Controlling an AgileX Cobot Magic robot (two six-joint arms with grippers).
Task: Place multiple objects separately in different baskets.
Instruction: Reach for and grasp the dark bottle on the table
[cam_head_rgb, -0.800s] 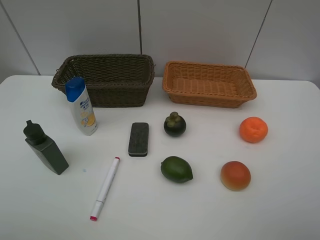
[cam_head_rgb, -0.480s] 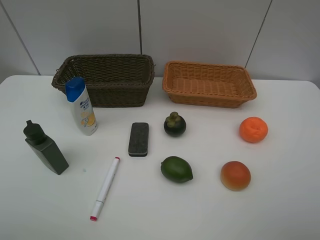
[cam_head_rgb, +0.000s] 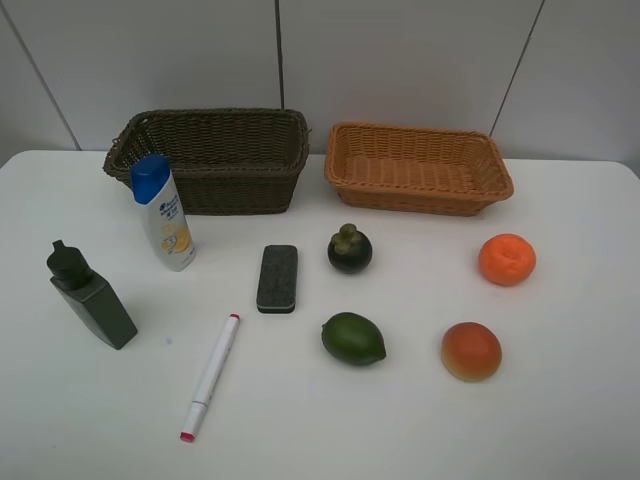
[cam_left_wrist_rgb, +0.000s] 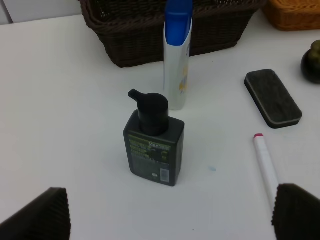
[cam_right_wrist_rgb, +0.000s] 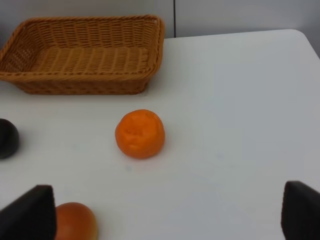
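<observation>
Dark green angular plastic bottle (cam_left_wrist_rgb: 153, 145): pale label print, too blurred to read.
Left gripper (cam_left_wrist_rgb: 167, 215): jaws wide apart, empty.
Right gripper (cam_right_wrist_rgb: 165, 212): jaws wide apart, empty.

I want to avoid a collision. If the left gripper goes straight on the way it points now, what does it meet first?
Probably the dark green bottle, standing upright and centred ahead of the open left gripper. The white shampoo bottle stands behind it. Depth is unclear.
</observation>
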